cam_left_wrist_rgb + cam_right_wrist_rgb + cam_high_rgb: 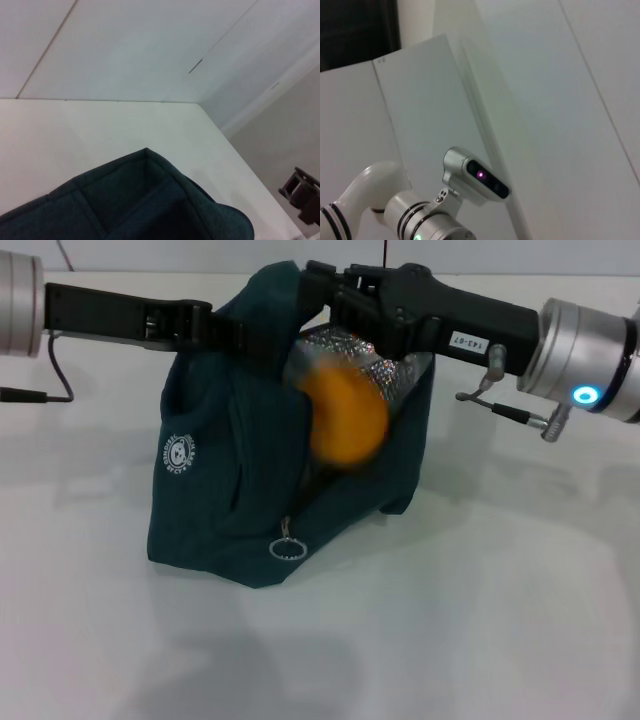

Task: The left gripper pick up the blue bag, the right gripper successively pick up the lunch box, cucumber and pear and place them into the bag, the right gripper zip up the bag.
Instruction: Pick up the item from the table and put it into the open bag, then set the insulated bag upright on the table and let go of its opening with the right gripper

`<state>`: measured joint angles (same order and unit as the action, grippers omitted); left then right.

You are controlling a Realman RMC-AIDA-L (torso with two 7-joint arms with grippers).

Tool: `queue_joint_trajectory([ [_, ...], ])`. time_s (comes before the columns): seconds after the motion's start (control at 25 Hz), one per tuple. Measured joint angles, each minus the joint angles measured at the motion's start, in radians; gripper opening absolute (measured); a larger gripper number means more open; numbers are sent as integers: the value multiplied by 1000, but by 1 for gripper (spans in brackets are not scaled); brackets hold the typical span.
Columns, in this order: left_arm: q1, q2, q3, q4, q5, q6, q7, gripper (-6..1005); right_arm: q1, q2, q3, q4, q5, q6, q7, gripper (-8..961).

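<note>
Blue bag: the blue bag (230, 490) is standing on the white table (480, 620), mouth gaping, crinkled silver lining (390, 370) glinting inside; soft dark teal fabric, round white logo (177, 453) on its side, ring pull (287, 548) dangling low at the front.
Left gripper: the left gripper (240, 335) is reaching in from the left and meeting the bag's upper edge; the cloth is bunching around its tip, so I cannot tell how the fingers are set.
Right gripper: the right gripper (335, 300) is hanging over the bag's mouth; its fingertips are hiding behind its own black body, so their spread cannot be told.
Pear: the pear (347, 415) is showing as a smooth orange-yellow blur at the bag's opening, just under the right gripper.
Head view only: both arms, pear, logo, ring pull.
Left wrist view only: a woven teal corner of the bag (145, 200) against the table and pale wall panels.
Right wrist view only: pale wall panels, and a silver arm segment (475, 177) glowing with a small light.
</note>
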<state>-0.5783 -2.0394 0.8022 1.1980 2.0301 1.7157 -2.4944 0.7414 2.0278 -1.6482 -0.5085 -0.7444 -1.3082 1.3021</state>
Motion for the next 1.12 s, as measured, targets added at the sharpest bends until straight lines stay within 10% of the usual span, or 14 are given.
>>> queue_joint_trajectory([
  [0.52, 8, 5, -7, 0, 0, -8, 0, 120, -102, -9, 24, -12, 127, -9, 10, 484],
  [0.8, 14, 9, -12, 0, -4, -5, 0, 121, -262, -25, 134, 55, 147, -6, 242, 582],
  [1.12, 2, 2, -6, 0, -6, -4, 0, 122, -219, -33, 130, 281, 86, 3, 534, 578],
])
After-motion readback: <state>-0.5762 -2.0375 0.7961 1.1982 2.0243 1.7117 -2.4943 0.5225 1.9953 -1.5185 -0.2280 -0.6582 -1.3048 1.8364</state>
